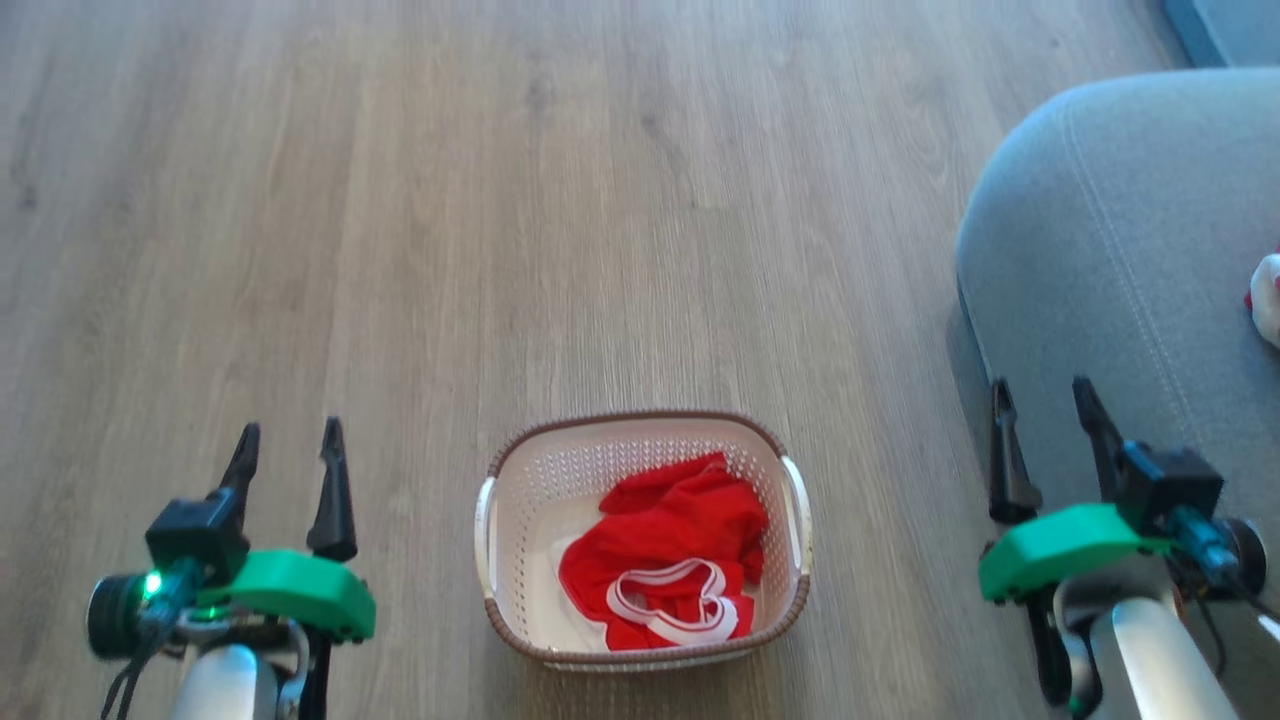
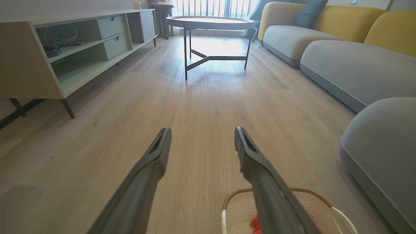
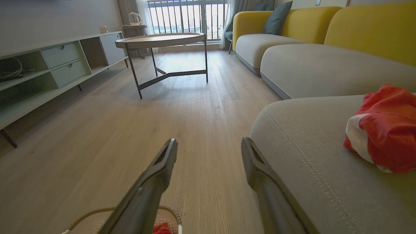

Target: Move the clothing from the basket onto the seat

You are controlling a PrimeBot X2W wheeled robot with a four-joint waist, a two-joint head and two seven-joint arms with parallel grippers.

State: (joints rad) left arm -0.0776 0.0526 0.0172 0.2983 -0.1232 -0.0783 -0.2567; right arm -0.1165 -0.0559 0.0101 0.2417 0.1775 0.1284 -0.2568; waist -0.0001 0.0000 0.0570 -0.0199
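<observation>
Pale wood-grain flooring [image 1: 600, 200] runs under everything, with a round table [image 3: 161, 39] and a yellow-backed sofa [image 3: 357, 22] further down the room. The basket [image 1: 640, 414] sits on the floor between the two arms, low in the head view. The clothing [image 1: 665, 540] lies crumpled inside it, heaped towards the right and near side, with a looped white band [image 1: 668, 600] on top at the front. The seat [image 1: 1130, 220] stands to the robot's right, apart from the basket, and one red and white garment [image 3: 386, 130] lies on it.

The left gripper [image 1: 289, 428] hangs over bare floor to the left of the basket, jaws apart and empty. The right gripper [image 1: 1042, 388] hovers at the seat's near edge, jaws likewise apart with nothing between them.

The fabric looks light and limp, so it should sag and trail once lifted, and nothing here can break. A single thin layer may slide out of narrow fingers. The raised fold at the top of the heap, or the bunched cloth by the band, seems the surer hold. The open loop could hook a finger or drag a second piece along, and the basket looks light enough to shift if the cloth catches
</observation>
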